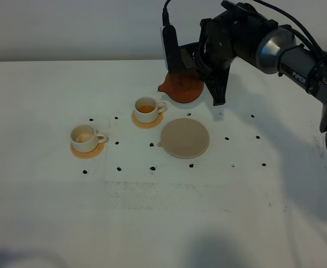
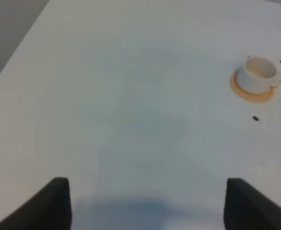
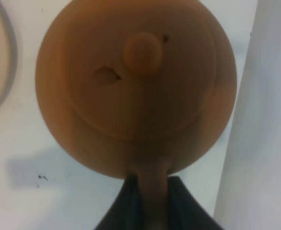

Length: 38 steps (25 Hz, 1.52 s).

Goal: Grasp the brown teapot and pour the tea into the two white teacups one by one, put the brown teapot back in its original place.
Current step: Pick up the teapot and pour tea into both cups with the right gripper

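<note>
Brown teapot (image 1: 181, 87): off its trivet and just behind the nearer teacup, with the spout (image 1: 162, 87) pointing toward the cups. It appears to be lifted clear of the worktop (image 1: 163, 212).
Right end effector (image 3: 152, 211): clamped tight on the teapot's loop handle (image 3: 152, 184), which is pinched between both fingers.
Nearer teacup (image 1: 147, 108): amber tea is visible inside.
Farther teacup (image 1: 85, 136): well to the left; it seems unfilled.
Trivet (image 1: 184, 138): bare, just in front of the teapot.
Left end effector (image 2: 150, 203): jaws spread wide with nothing between them, over bare worktop.
Risk, grip: the pinch on the handle is narrow, so the pot may swing or rotate in the fingers when tilted.
Risk, travel: a low carry toward the farther teacup could clip the filled one.
Risk, pour: a misaligned spout would spill tea onto the worktop.
Risk, lid (image 3: 131, 91): nothing holds it, so it may slide off at a steep tilt.
</note>
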Available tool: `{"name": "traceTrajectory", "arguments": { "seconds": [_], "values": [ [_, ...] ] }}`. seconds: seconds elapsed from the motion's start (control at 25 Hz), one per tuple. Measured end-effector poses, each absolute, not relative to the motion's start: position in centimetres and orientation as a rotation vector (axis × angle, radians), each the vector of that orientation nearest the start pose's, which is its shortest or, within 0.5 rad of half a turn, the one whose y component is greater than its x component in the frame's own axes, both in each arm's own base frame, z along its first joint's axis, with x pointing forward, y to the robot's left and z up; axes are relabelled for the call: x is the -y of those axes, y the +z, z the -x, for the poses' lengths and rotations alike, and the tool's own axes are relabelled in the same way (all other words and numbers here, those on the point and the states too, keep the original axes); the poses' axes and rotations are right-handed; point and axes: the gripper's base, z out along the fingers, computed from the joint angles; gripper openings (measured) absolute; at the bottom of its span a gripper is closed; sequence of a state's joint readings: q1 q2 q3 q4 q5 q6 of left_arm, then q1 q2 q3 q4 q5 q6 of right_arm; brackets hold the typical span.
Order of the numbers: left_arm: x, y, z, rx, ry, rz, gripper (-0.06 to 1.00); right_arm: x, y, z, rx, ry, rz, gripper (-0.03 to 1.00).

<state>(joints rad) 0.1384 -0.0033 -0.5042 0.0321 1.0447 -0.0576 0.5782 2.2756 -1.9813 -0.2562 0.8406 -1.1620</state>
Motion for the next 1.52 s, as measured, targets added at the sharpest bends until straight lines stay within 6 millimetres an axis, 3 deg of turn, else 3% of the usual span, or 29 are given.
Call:
{"name": "traceTrajectory", "arguments": {
  "seconds": [1.52],
  "values": [
    [-0.2,28.0,0.6,-2.012,0.089,0.199,0.67,-27.5,20.8,-42.9,-1.492,-0.608,2.198,0.09]
  ]
}}
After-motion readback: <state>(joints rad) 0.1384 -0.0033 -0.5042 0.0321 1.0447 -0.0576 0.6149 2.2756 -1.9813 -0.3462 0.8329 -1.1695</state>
